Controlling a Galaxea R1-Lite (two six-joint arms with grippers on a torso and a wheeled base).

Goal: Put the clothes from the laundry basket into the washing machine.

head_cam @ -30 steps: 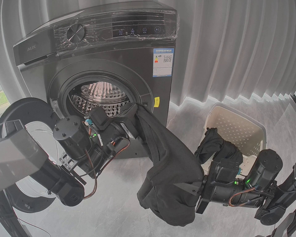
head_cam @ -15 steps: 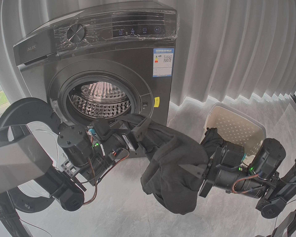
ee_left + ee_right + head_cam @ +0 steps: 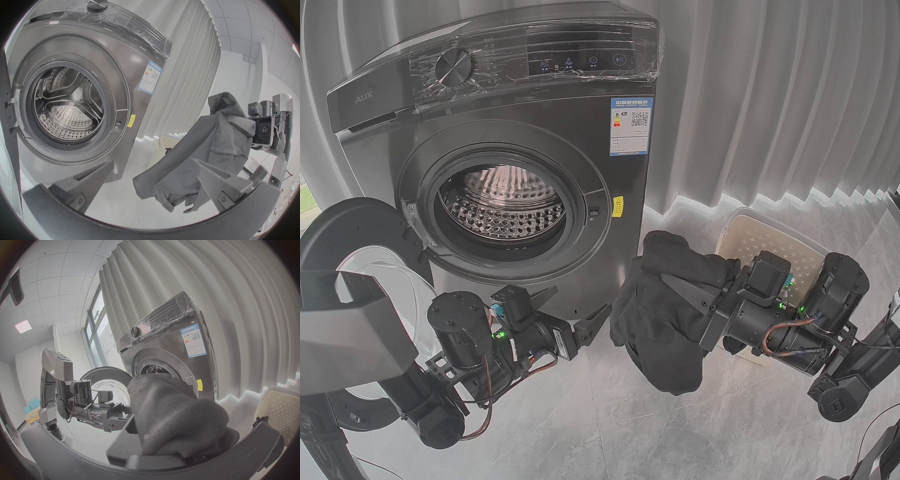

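A black garment (image 3: 665, 325) hangs bunched from my right gripper (image 3: 675, 294), which is shut on it in the air between the laundry basket (image 3: 778, 245) and the washing machine (image 3: 562, 125). The same garment (image 3: 168, 415) lies draped over the right gripper (image 3: 187, 440) in the right wrist view. My left gripper (image 3: 581, 299) is open and holds nothing, low in front of the machine, below the round opening and apart from the cloth (image 3: 200, 150). The steel drum (image 3: 500, 203) looks bare inside.
The machine's round door (image 3: 356, 231) stands swung open at the left, close to my left arm. White curtains (image 3: 775, 94) hang behind the cream basket (image 3: 278, 405). Grey tiled floor (image 3: 575, 412) lies free in front of the machine.
My left gripper let go of the garment and dropped away from the drum opening. The right gripper moved level, and the cloth now hangs from it alone.
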